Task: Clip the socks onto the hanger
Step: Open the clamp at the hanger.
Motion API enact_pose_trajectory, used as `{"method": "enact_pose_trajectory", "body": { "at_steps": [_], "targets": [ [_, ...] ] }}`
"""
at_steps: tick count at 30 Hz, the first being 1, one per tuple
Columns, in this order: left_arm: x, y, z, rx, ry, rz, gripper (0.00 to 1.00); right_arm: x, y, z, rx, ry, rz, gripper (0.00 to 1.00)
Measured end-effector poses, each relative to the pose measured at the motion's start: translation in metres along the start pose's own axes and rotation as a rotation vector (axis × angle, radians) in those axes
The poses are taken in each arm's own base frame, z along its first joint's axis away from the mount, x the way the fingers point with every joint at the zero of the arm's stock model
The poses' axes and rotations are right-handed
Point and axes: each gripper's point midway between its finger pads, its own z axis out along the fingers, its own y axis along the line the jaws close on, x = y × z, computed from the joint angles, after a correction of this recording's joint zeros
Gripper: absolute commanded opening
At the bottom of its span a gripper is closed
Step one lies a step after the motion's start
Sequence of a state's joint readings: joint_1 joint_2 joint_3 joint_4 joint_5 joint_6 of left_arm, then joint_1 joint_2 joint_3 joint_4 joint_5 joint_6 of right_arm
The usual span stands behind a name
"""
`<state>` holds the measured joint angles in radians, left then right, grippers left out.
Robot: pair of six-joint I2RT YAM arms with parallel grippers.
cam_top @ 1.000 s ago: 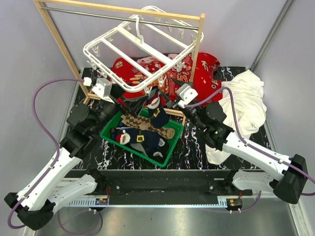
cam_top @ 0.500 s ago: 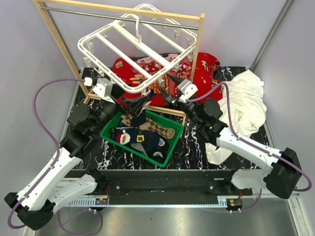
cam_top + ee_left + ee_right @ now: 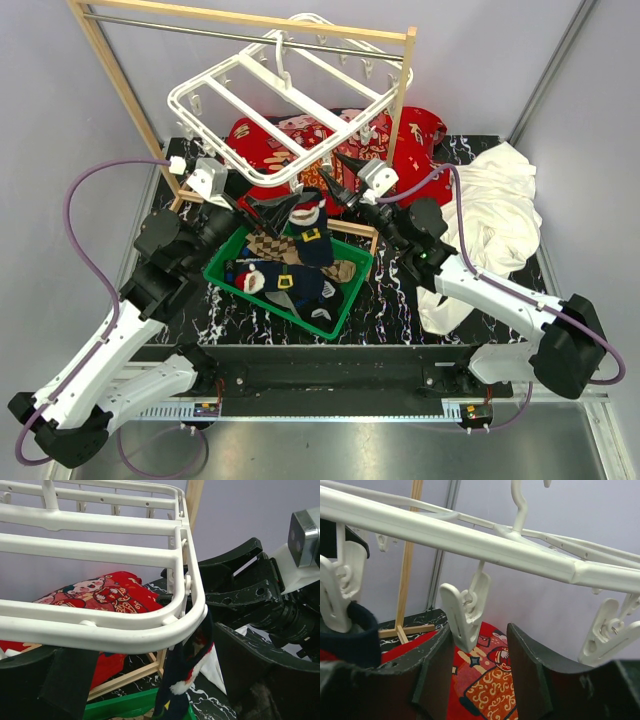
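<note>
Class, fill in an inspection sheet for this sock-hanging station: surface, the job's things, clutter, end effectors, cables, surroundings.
Surface: black marbled table.
Job's things: the white hanger hangs from the rack's rod. One navy sock dangles from a clip at its near corner. More socks lie in the green basket.
Clutter: red printed cloth and white cloth on the table.
End effectors: left end effector open beside the hanging sock; right end effector half open and closing, with an empty clip between its fingers.
Cables: purple cables arch off both wrists, none caught in the hanger.
Surroundings: wooden rack, plain grey walls.
</note>
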<state>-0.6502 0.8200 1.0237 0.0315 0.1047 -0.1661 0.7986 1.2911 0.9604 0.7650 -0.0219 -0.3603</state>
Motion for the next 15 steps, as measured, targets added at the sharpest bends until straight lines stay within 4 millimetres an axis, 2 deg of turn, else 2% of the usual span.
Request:
{"method": "enact_pose_trajectory", "body": {
  "at_steps": [3,4,9,10,15],
  "targets": [
    [-0.0031,-0.0004,-0.0004,0.000,-0.003,0.002,0.95,0.0009,0.0003,0.0003,-0.002,0.001,0.001,0.44],
    [-0.0039,-0.0006,-0.0005,0.000,-0.004,0.002,0.95,0.0007,0.0006,0.0003,-0.004,0.000,0.001,0.38],
    [-0.0043,-0.0003,-0.0008,-0.002,-0.002,0.002,0.96,-0.0003,0.0039,0.0004,-0.022,-0.007,0.007,0.26],
    [-0.0038,0.0000,-0.0009,-0.004,0.000,0.001,0.95,-0.0004,0.0042,0.0004,-0.023,-0.008,0.009,0.19],
    [-0.0032,0.0000,-0.0016,-0.005,0.010,0.000,0.96,0.0031,0.0099,-0.0022,-0.049,0.000,0.027,0.07]
  ]
}}
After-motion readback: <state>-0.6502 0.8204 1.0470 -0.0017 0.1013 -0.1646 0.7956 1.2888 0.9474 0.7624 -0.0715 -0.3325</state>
